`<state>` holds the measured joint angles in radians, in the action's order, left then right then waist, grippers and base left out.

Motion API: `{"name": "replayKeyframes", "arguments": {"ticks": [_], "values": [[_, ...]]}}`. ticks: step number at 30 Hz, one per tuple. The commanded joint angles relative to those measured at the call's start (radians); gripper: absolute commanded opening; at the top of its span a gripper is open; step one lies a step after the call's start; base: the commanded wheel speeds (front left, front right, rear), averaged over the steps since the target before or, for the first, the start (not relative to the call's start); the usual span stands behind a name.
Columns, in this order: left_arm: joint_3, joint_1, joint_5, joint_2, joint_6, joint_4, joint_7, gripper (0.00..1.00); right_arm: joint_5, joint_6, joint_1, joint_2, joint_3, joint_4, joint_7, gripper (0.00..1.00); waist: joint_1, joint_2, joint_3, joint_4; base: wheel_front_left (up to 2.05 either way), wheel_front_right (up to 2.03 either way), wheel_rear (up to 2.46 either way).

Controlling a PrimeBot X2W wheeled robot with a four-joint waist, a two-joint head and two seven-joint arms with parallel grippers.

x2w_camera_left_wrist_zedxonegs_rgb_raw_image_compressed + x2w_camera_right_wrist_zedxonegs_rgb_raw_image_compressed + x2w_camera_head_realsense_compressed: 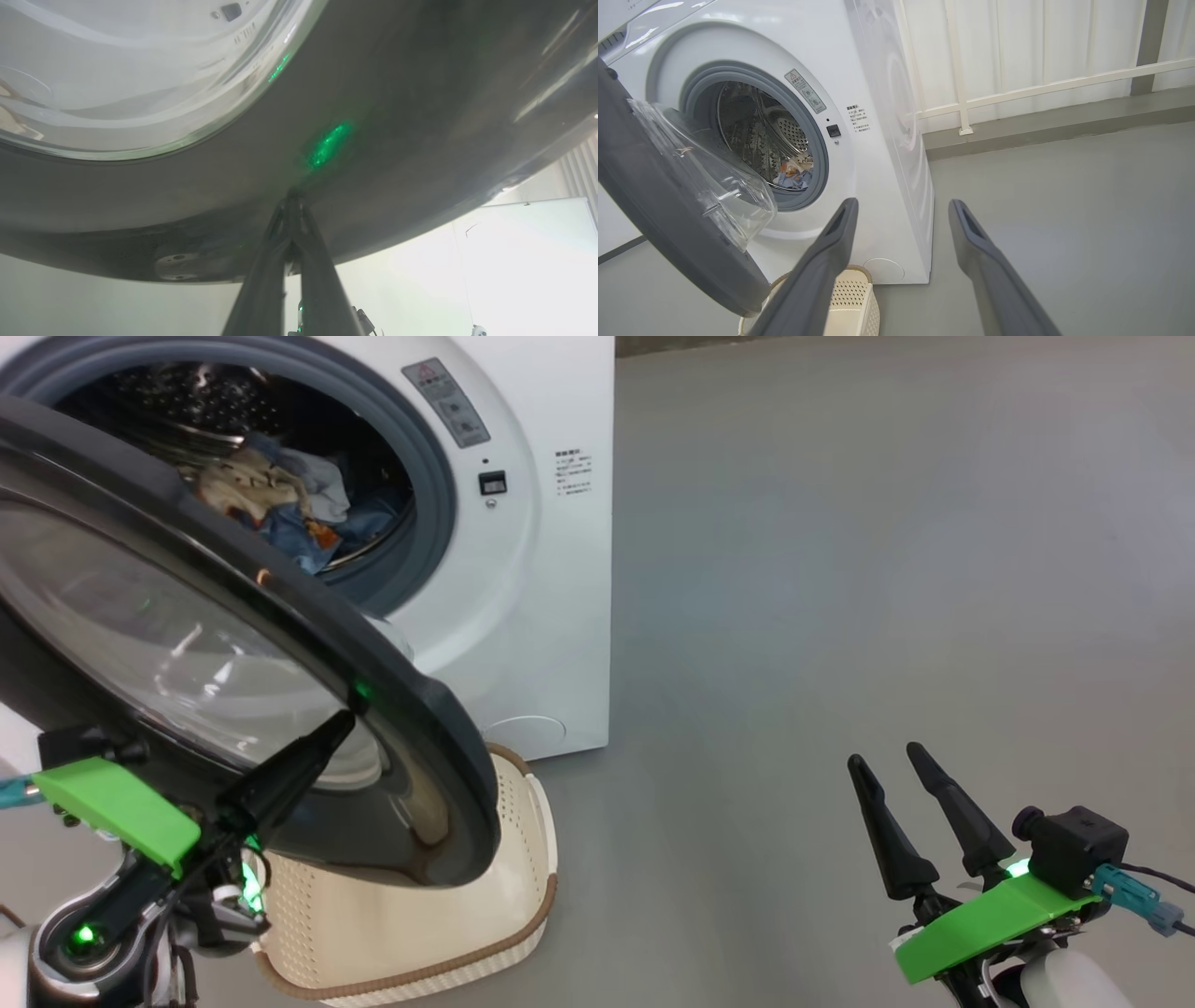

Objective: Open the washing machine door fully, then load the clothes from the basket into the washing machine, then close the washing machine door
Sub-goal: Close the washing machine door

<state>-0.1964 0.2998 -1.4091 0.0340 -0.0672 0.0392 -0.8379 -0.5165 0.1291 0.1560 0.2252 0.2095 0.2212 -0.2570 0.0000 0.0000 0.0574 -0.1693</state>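
Note:
The white washing machine (pixel 532 569) (pixel 878 154) stands with its drum exposed. Its round black door (pixel 159 635) (pixel 668 224) hangs partly open, the glossy outer face towards my head camera. My left gripper (pixel 344 721) (pixel 292 201) is shut with nothing in it, its tips pressed on the door's dark ring (pixel 397 140) beside the glass. The light blue clothes (pixel 289 504) (pixel 796 175) lie inside the drum. The cream basket (pixel 546 896) (pixel 850 298) sits on the floor under the door; the part that shows holds nothing. My right gripper (pixel 887 763) (pixel 902 207) hangs open over the floor, right of the machine.
Grey floor (pixel 887 569) spreads to the right of the machine. A white wall with a rail (pixel 1041 84) runs behind it. The door's lower edge overhangs the basket's far side.

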Motion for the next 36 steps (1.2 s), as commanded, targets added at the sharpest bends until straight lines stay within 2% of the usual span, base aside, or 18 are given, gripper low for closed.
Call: {"name": "replayKeyframes", "arguments": {"ticks": [1,20,21,23,24,25,29,36], "values": [[-0.025,0.044,0.005,0.017,0.007,-0.019,0.004,0.00,-0.009,0.002,0.035,0.006,0.015,-0.027,-0.005,1.00,0.0000,0.0000,0.009,-0.008,0.00,0.00,0.00],[0.000,0.057,0.014,0.020,0.043,-0.011,0.035,0.00,-0.005,0.002,0.025,0.002,0.001,-0.022,-0.005,1.00,0.0000,0.0000,-0.007,0.082,0.00,0.00,0.00],[0.001,0.053,0.021,0.020,0.046,-0.019,0.040,0.11,-0.004,0.002,0.024,0.002,-0.001,-0.022,-0.005,1.00,0.0000,0.0000,-0.008,0.088,0.00,0.00,0.00],[0.002,0.044,0.037,0.023,0.052,-0.035,0.052,0.48,-0.003,0.002,0.023,0.003,-0.006,-0.023,-0.005,1.00,0.0000,0.0000,-0.009,0.100,0.00,0.00,0.00],[0.001,0.040,0.044,0.024,0.055,-0.041,0.059,0.95,-0.003,0.002,0.022,0.004,-0.008,-0.023,-0.005,1.00,0.0000,0.0000,-0.010,0.105,0.00,0.00,0.00],[-0.002,0.037,0.051,0.027,0.059,-0.047,0.066,1.00,-0.003,0.002,0.021,0.004,-0.009,-0.023,-0.005,1.00,0.0000,0.0000,-0.011,0.110,0.00,0.00,0.00],[-0.005,0.012,0.112,0.035,0.089,-0.074,0.121,1.00,-0.001,0.002,0.018,0.007,-0.020,-0.027,-0.005,1.00,0.0000,0.0000,-0.013,0.129,0.00,0.00,0.00],[0.039,-0.071,0.462,0.091,0.154,-0.122,0.372,1.00,0.002,0.002,0.015,0.014,-0.031,-0.033,-0.005,1.00,0.0000,0.0000,-0.011,0.148,0.00,0.00,0.00]]}}
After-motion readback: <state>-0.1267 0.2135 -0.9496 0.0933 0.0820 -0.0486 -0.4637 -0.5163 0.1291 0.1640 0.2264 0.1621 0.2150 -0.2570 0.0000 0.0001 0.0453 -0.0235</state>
